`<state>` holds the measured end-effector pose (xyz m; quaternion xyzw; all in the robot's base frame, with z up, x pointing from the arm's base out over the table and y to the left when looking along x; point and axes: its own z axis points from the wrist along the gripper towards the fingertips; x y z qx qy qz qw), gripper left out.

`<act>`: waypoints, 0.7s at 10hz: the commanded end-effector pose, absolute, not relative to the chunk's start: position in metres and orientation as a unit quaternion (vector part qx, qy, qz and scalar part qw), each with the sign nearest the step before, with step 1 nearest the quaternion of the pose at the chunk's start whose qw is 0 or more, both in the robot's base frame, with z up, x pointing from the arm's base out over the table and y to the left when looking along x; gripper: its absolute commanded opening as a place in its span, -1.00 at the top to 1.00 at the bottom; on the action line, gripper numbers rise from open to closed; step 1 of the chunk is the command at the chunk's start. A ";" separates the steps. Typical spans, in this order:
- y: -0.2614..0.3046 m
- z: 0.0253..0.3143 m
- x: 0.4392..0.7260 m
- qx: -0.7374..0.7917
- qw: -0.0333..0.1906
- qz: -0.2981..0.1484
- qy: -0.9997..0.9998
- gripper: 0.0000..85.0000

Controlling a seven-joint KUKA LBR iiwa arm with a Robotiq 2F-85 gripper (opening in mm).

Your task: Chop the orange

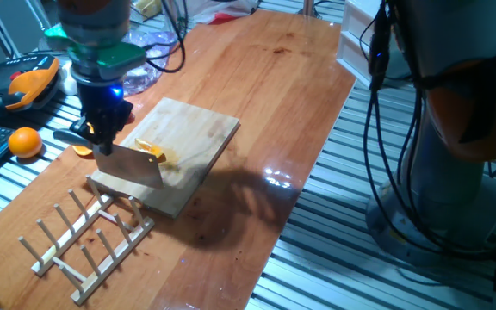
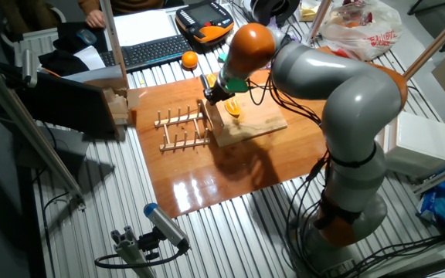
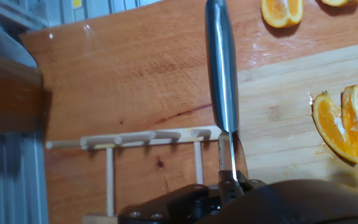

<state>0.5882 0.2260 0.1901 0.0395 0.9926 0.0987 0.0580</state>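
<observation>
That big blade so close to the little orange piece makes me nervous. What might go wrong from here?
1. In the hand view the knife sits off to one side of the orange wedge, so a straight chop may miss it.
2. The wedge lies loose on the cutting board and could slide or roll under the blade.
3. The wooden rack stands right beside the board; a swing might clip it.

Orange wedges: two on the board (image 3: 303, 118), beside the fingers (image 3: 344, 121); two beyond it (image 3: 281, 11). One whole orange (image 1: 25, 142), one knife (image 3: 221, 68), one rack (image 1: 89, 237).
</observation>
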 end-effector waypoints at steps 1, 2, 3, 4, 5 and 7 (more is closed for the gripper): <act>0.226 0.191 0.588 -0.002 0.062 0.093 0.994 1.00; 0.226 0.191 0.588 -0.016 0.056 0.114 0.992 1.00; 0.226 0.191 0.588 -0.013 0.054 0.118 0.991 1.00; 0.226 0.191 0.588 -0.001 0.054 0.118 0.992 1.00; 0.226 0.191 0.588 0.001 0.068 0.123 0.990 1.00; 0.245 0.205 0.586 0.029 0.067 0.126 0.989 1.00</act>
